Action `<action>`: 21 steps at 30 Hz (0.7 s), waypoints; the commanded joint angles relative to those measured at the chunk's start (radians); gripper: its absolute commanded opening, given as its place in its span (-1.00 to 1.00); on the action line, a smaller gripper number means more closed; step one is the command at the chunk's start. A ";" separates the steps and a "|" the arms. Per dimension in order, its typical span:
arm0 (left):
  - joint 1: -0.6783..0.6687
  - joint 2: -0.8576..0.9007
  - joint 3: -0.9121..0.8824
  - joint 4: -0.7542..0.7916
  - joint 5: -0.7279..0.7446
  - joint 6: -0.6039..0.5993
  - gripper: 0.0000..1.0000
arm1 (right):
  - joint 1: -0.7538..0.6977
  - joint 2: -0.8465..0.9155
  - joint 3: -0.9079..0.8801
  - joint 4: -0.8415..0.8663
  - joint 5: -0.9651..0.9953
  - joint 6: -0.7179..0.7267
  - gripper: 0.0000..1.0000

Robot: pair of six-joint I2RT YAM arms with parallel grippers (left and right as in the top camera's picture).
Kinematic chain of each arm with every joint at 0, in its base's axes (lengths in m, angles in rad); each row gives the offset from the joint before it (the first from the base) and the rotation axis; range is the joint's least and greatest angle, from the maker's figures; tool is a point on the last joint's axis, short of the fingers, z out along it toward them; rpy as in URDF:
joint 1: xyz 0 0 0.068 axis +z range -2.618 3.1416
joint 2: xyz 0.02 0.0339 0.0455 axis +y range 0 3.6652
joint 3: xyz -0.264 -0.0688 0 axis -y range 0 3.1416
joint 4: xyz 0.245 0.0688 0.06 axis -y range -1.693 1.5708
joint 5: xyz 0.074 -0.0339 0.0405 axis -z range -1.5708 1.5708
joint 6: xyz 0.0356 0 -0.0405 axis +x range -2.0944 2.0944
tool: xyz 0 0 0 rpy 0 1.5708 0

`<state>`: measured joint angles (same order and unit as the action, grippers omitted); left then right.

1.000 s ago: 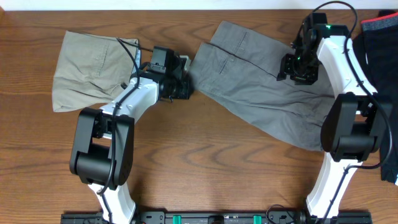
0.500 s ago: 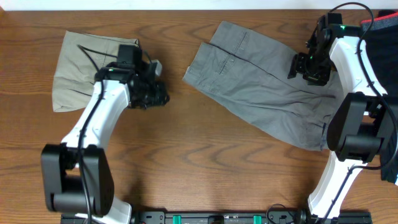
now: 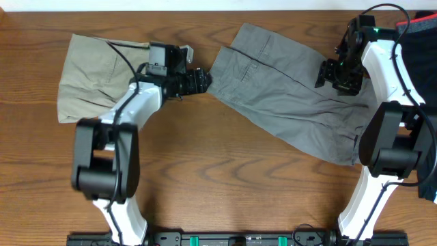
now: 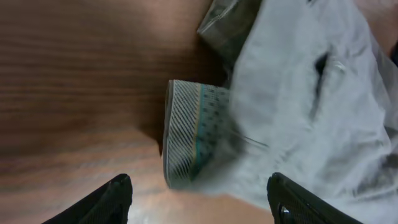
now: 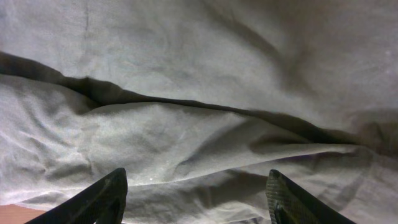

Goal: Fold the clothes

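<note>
Grey trousers (image 3: pixel 287 89) spread on counter (image 3: pixel 225 178) beside folded khaki garment (image 3: pixel 92 75); left end effector (image 4: pixel 199 186) gaping, empty, at waistband corner (image 4: pixel 193 134), right end effector (image 5: pixel 197 186) likewise over fabric, so risk of a shallow bite nipping one layer only.

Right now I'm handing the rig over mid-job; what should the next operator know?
The left hand is open at the waistband corner of the grey trousers, with the patterned lining showing just ahead of it. It grips nothing.
The right hand is open, just above the trousers near their right edge. It grips nothing.
The khaki garment lies folded on the left.
The dark clothes sit at the right edge, partly out of frame.
Done: apparently the khaki piece.
Left: the grey trousers lie spread out, unfolded. The dark clothes probably come after.
</note>
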<state>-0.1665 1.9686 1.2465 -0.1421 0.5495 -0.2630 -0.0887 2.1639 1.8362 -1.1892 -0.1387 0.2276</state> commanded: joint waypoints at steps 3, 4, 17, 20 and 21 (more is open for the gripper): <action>0.001 0.033 0.006 0.040 0.117 -0.076 0.11 | -0.003 -0.037 0.000 -0.003 -0.008 0.011 0.40; 0.002 0.032 0.006 0.039 0.117 -0.076 -0.13 | -0.003 -0.037 0.000 -0.003 -0.008 0.011 0.40; 0.058 -0.153 0.006 -0.103 0.116 -0.060 -0.88 | -0.052 -0.037 0.000 -0.027 0.011 0.011 0.41; 0.089 -0.252 0.006 -0.201 0.111 -0.016 -0.88 | -0.082 -0.037 0.000 -0.040 0.011 0.011 0.42; 0.098 -0.281 0.006 -0.233 0.101 -0.002 -0.88 | -0.092 -0.037 0.000 -0.047 0.011 0.010 0.43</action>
<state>-0.1001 1.7821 1.2453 -0.3389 0.6567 -0.3176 -0.1478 2.1639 1.8362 -1.2259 -0.1375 0.2276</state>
